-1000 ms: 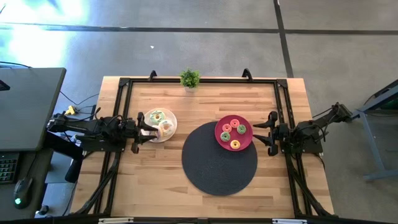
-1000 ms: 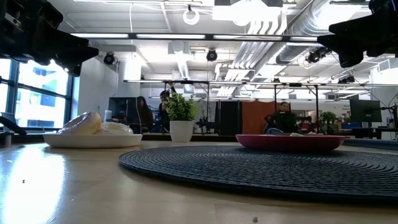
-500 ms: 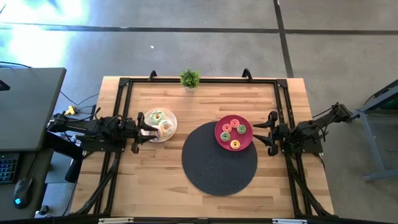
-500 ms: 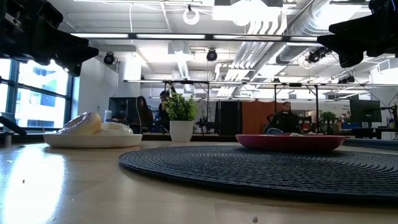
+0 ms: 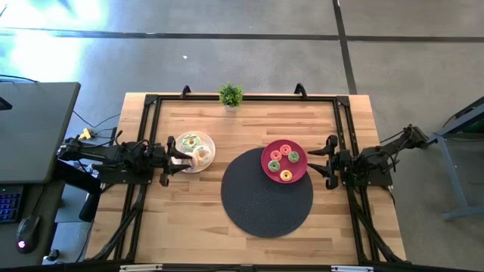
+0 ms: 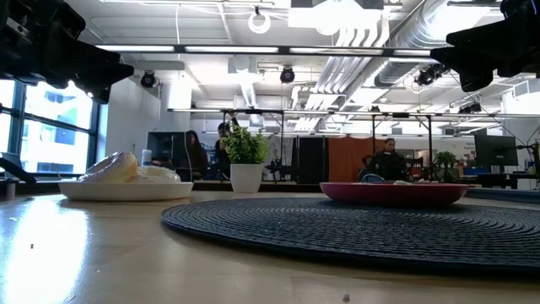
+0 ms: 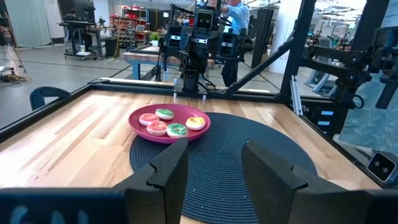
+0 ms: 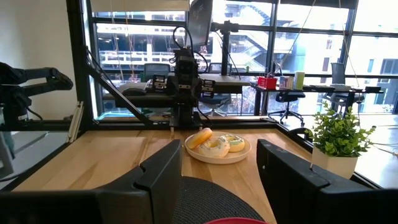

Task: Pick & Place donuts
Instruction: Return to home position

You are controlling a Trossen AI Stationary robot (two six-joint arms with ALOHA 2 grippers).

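High view is showing no change from the frames just before: both arms are sitting exactly where they were, and nothing on the table (image 5: 189, 219) has shifted.

The left gripper (image 5: 172, 157) is resting at the left side, its fingertips above the left part of the white plate (image 5: 211, 151). The right gripper (image 5: 318, 161) is waiting at the right side, just beside the red plate (image 5: 300, 171). In each wrist view that arm's own jaws are standing spread, with nothing between them.

Five donuts (image 7: 177, 129) are lying on the red plate: two pink, two green and one yellow, close together but each lying flat. That plate is overlapping the far right edge of the round dark mat (image 5: 265, 200). The remaining donuts (image 8: 214, 147), three as far as the right wrist view is showing, are lying on the white plate to the left, one of them leaning on its neighbours. The potted plant (image 5: 231, 96) is standing well apart at the far edge.

The stillness is suggesting that the placing work is over and both arms are already parked, so the return to rest is looking finished or nearly so. Whether the white-plate rings are meant to be staying there cannot be judged from the pictures.
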